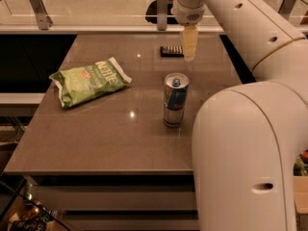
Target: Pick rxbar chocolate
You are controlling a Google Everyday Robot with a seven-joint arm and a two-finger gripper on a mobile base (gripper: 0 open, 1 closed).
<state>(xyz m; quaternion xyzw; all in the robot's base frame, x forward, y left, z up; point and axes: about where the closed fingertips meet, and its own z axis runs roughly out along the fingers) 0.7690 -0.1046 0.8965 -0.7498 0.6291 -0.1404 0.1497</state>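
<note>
The rxbar chocolate [171, 51] lies flat near the far edge of the brown table [110, 129], a small dark bar with a row of pale markings. My gripper [189, 46] points down at the bar's right end and covers that end from view. I cannot tell whether it touches the bar. The white arm runs from the lower right up to the gripper.
A silver-blue drink can [175, 100] stands upright mid-table, in front of the bar. A green chip bag [89, 81] lies on the left half. A railing with metal posts [162, 6] runs behind the table's far edge.
</note>
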